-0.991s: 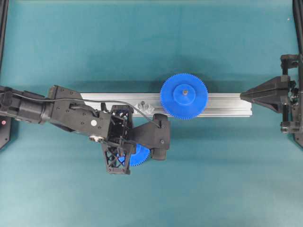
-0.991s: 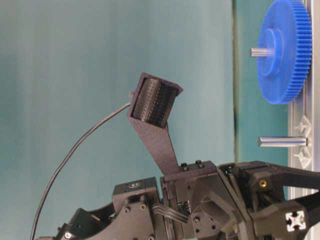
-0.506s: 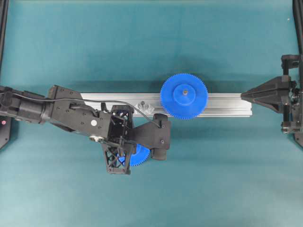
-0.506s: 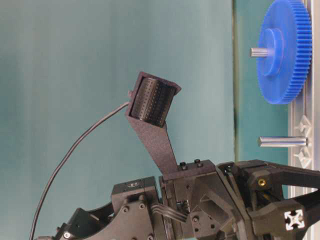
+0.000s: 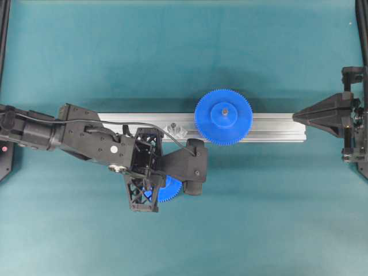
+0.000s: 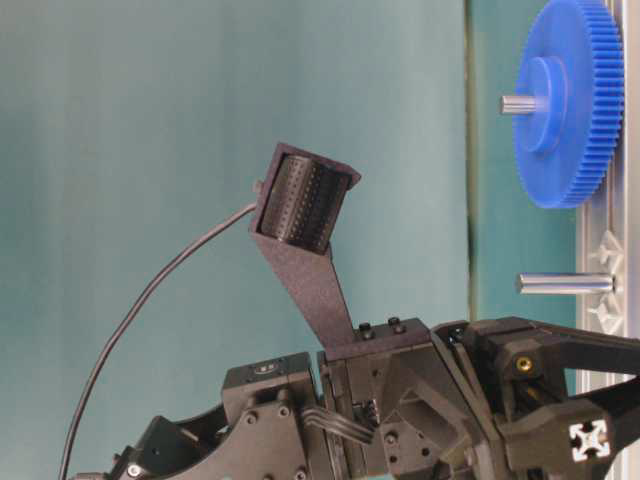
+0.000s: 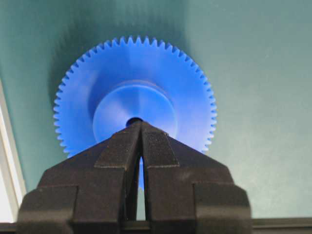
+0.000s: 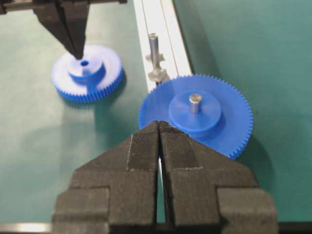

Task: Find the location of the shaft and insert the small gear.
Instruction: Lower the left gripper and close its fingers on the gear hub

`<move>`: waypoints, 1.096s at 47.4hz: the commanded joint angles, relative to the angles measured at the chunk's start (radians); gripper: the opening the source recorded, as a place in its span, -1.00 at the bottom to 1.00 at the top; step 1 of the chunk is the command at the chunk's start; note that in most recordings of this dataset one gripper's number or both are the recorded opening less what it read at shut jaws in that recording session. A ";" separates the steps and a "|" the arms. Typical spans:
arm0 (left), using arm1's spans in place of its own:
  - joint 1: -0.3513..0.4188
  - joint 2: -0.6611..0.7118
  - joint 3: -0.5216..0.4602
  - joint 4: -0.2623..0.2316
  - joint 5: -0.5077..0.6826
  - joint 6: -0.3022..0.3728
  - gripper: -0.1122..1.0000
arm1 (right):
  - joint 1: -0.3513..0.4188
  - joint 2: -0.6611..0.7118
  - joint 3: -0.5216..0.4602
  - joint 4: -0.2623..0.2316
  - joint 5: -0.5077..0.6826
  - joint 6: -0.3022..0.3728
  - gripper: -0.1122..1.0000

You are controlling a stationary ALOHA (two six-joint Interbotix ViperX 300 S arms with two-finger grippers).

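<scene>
The small gear point(image 7: 135, 92) lies flat on the teal mat, in front of the rail; the overhead view shows its edge point(image 5: 172, 188) sticking out from under my left wrist. My left gripper point(image 7: 141, 123) points down at its raised hub with fingertips pressed together beside the centre hole, holding nothing. The right wrist view shows the same gripper point(image 8: 78, 52) touching or just above the hub. The shaft point(image 8: 154, 48) stands bare on its shiny bracket on the rail, also visible from table level point(image 6: 565, 283). My right gripper point(image 8: 159, 122) is shut and empty at the rail's right end point(image 5: 296, 116).
A wider blue gear point(image 5: 223, 117) with a metal pin sits on the aluminium rail point(image 5: 276, 127), to the right of the shaft. Teal mat surrounds the rail. Black frame posts stand at the left and right edges.
The left wrist has shifted very slightly over the small gear. The gear, the shaft and the right arm have not moved.
</scene>
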 commanded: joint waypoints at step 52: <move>0.002 -0.003 -0.018 0.009 -0.014 -0.029 0.86 | -0.003 0.006 -0.006 0.002 -0.011 0.011 -0.82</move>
